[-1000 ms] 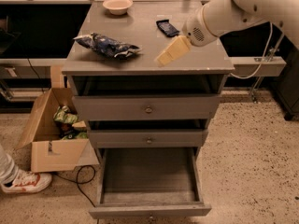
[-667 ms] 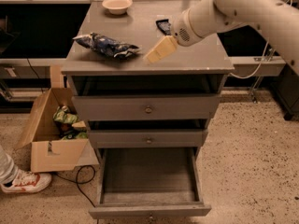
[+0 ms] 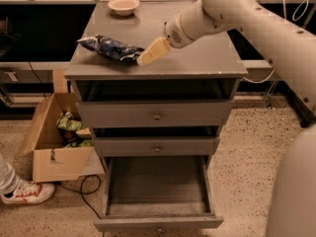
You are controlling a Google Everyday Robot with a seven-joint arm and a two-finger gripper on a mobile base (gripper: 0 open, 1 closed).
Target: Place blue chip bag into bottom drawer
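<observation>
The blue chip bag [image 3: 110, 48] lies crumpled on the left part of the grey cabinet top [image 3: 197, 53]. My gripper [image 3: 148, 56], with pale yellow fingers, reaches in from the right and its tip is at the bag's right end. The bottom drawer [image 3: 157, 191] is pulled out and nothing lies in it. The two upper drawers [image 3: 156, 115] are partly pulled out.
A small pale bowl [image 3: 123, 6] stands at the back of the cabinet top. An open cardboard box [image 3: 54, 142] with green snack bags stands on the floor at left, next to a person's shoe [image 3: 27, 192]. A cable runs on the floor by the drawer.
My gripper has moved left across the cabinet top, from near the right side to the blue chip bag's right end. The bag has not moved.
</observation>
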